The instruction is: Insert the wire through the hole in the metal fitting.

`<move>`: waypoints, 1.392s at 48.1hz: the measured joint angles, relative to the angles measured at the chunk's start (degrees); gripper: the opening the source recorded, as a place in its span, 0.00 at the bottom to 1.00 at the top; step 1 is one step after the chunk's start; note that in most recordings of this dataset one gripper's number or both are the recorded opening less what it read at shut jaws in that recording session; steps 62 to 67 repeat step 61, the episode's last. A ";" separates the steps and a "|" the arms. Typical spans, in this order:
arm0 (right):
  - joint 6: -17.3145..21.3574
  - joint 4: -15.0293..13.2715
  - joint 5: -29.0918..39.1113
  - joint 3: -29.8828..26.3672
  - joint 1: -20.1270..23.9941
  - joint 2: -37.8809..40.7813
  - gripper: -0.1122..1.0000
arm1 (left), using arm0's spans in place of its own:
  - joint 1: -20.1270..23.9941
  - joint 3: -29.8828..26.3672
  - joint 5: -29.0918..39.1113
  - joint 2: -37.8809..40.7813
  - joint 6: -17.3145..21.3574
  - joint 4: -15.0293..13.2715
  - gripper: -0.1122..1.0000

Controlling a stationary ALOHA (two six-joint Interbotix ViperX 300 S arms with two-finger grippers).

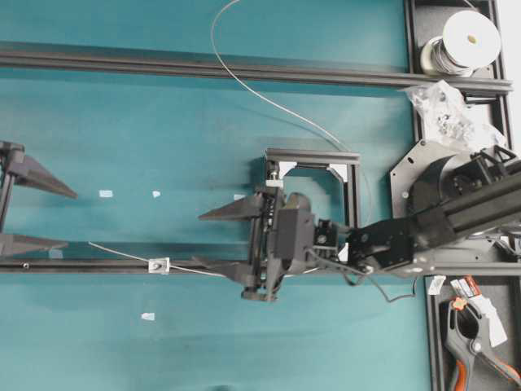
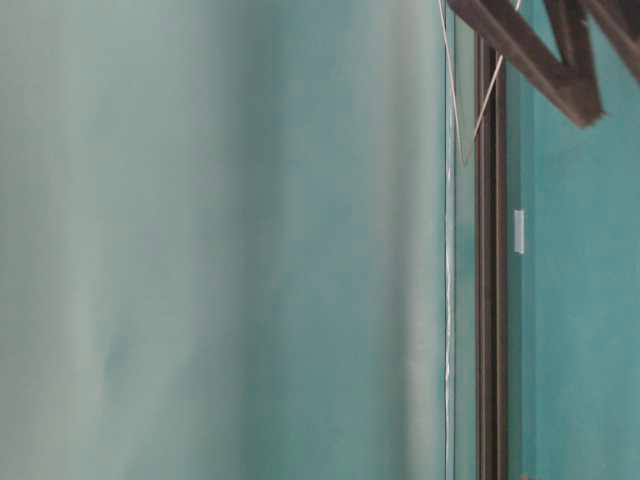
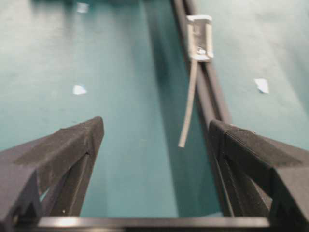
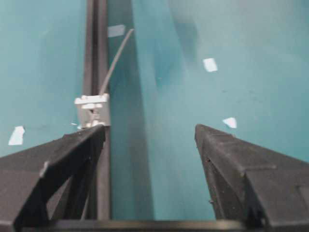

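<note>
Teal table cloth (image 1: pixel 163 122) all over, crossed by a dark metal rail (image 1: pixel 98 265) near the bottom. Tiny silvery metal fitting (image 1: pixel 159 265) sitting on that rail. Thin wire (image 1: pixel 269 102) curving down from the top edge, running along the rail and through the metal fitting, short end poking out on the left. Left gripper (image 1: pixel 37 216) at the left edge, fingers wide apart, holding nothing. Right gripper (image 1: pixel 213 240) just right of the fitting, fingers wide apart too, nothing between them. Small white tape scraps (image 1: pixel 105 194) scattered nearby.
</note>
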 measured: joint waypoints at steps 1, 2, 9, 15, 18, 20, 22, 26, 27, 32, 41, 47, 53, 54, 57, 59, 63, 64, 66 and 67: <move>0.09 0.09 0.00 0.35 -0.09 -0.35 0.86 | 0.26 0.00 0.00 -0.09 0.09 -0.09 0.83; 0.09 0.00 -0.09 0.79 -0.18 -0.79 0.86 | 0.53 0.00 0.00 -0.09 0.18 0.00 0.83; -0.09 0.09 -0.79 2.99 -0.70 -2.81 0.86 | 1.76 0.00 -0.09 -0.09 0.88 0.00 0.83; -0.09 0.09 -1.32 4.39 -1.14 -3.78 0.86 | 2.72 0.00 0.00 -0.09 1.32 0.00 0.83; -0.18 0.09 -1.49 5.01 -1.49 -4.04 0.86 | 3.16 0.00 -0.09 -0.18 1.41 0.00 0.83; -0.18 0.09 -1.49 5.27 -1.67 -4.22 0.86 | 3.52 0.00 0.00 -0.09 1.41 0.00 0.83; -0.18 0.09 -1.58 5.54 -1.85 -4.31 0.86 | 3.78 0.09 0.00 -0.09 1.41 0.00 0.83; -0.26 0.09 -1.58 5.89 -2.29 -4.57 0.86 | 4.39 0.09 0.00 -0.18 1.49 0.00 0.83; -0.35 0.09 -1.58 5.98 -2.29 -4.57 0.86 | 4.39 0.09 0.00 -0.09 1.49 0.00 0.83; -0.44 0.09 -1.58 6.42 -2.64 -5.10 0.86 | 4.83 0.09 0.00 -0.09 1.49 0.00 0.83; -0.53 0.00 -1.67 7.65 -3.25 -6.24 0.86 | 5.54 0.09 0.00 -0.09 1.49 0.00 0.83; -0.53 0.00 -1.67 8.26 -3.52 -7.03 0.86 | 5.62 0.09 0.00 -0.09 1.49 0.09 0.83; -0.53 0.00 -1.67 8.35 -3.52 -7.47 0.86 | 5.62 0.09 0.00 -0.09 1.49 0.00 0.83; -0.53 0.00 -1.67 8.44 -3.52 -7.56 0.86 | 5.62 0.09 -0.09 -0.09 1.49 0.00 0.83; -0.53 -0.09 -1.67 8.44 -3.52 -7.56 0.86 | 5.71 0.09 0.00 -0.18 1.49 0.18 0.82; -0.53 -0.09 -1.67 8.44 -3.52 -7.56 0.86 | 5.71 0.09 0.00 -0.09 1.49 0.18 0.82; -0.53 -0.09 -1.67 8.44 -3.52 -7.47 0.86 | 5.71 0.18 0.00 -0.09 1.49 0.18 0.82; -0.53 -0.09 -1.67 8.44 -3.52 -7.47 0.86 | 5.71 0.18 0.00 -0.09 1.49 0.18 0.82; -0.53 -0.09 -1.67 8.44 -3.52 -7.47 0.86 | 5.71 0.18 0.00 -0.09 1.49 0.18 0.82; -0.53 -0.09 -1.67 8.44 -3.52 -7.47 0.86 | 5.71 0.18 0.00 -0.09 1.49 0.18 0.82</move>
